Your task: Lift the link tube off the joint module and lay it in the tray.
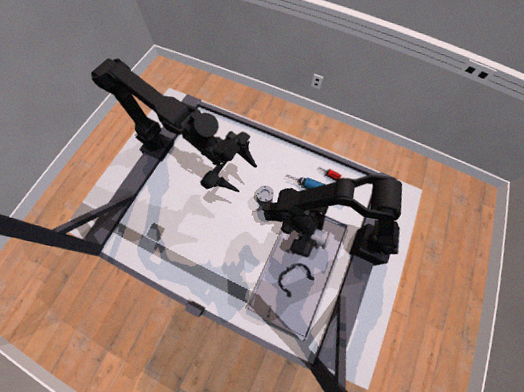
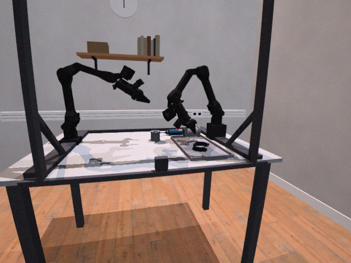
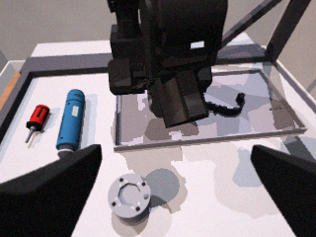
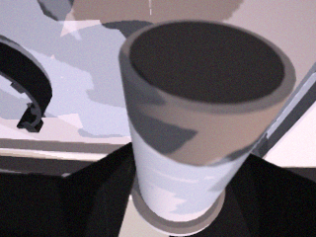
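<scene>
The grey link tube (image 4: pixel 207 123) is held between the fingers of my right gripper (image 1: pixel 304 237), tilted and low over the far end of the tray (image 1: pixel 297 278). It also shows in the exterior view (image 2: pixel 195 130). I cannot tell whether it touches the tray floor. The joint module (image 1: pixel 265 194), a short grey cylinder with a flanged top, stands upright on the table left of the tray, apart from both grippers; it also shows in the left wrist view (image 3: pixel 129 196). My left gripper (image 1: pixel 246 177) is open and empty, high above the table.
A black C-shaped clip lies in the middle of the tray. A blue cylinder tool (image 1: pixel 313 183) and a red-handled screwdriver (image 1: pixel 330 173) lie behind the tray. A small black block (image 2: pixel 161 163) sits at the table's front edge. Frame posts stand at the corners.
</scene>
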Tool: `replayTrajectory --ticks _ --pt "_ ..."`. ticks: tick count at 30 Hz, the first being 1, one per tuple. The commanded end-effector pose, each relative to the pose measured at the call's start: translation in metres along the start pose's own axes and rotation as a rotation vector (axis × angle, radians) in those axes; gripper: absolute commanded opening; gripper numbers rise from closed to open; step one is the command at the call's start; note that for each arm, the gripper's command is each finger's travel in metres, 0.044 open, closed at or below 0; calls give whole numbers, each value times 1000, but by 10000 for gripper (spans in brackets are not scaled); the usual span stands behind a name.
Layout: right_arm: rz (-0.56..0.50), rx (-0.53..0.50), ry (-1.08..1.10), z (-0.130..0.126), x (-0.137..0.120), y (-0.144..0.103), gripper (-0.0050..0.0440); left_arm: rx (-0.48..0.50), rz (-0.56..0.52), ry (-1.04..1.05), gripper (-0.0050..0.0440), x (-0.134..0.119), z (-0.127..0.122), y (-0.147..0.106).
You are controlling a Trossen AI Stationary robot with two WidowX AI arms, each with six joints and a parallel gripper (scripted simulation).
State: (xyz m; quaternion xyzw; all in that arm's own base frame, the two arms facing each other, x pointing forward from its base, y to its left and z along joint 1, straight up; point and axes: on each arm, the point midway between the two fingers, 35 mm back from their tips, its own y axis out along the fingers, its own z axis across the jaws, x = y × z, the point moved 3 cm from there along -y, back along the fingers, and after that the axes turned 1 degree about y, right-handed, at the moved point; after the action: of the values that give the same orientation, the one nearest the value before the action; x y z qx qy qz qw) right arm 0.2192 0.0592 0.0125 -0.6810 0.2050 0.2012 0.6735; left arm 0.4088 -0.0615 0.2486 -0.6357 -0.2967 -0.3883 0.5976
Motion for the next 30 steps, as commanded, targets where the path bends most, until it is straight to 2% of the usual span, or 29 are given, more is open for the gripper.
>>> replayTrajectory --ticks 1,11,30 --pt "-10 7 -4 1 2 -2 212 1 -27 -3 440 9 0 -6" --pt "3 5 -3 1 8 13 212 1 -27 -3 440 9 0 -6" --pt "3 5 -3 1 13 20 212 1 -27 -3 440 9 0 -6"
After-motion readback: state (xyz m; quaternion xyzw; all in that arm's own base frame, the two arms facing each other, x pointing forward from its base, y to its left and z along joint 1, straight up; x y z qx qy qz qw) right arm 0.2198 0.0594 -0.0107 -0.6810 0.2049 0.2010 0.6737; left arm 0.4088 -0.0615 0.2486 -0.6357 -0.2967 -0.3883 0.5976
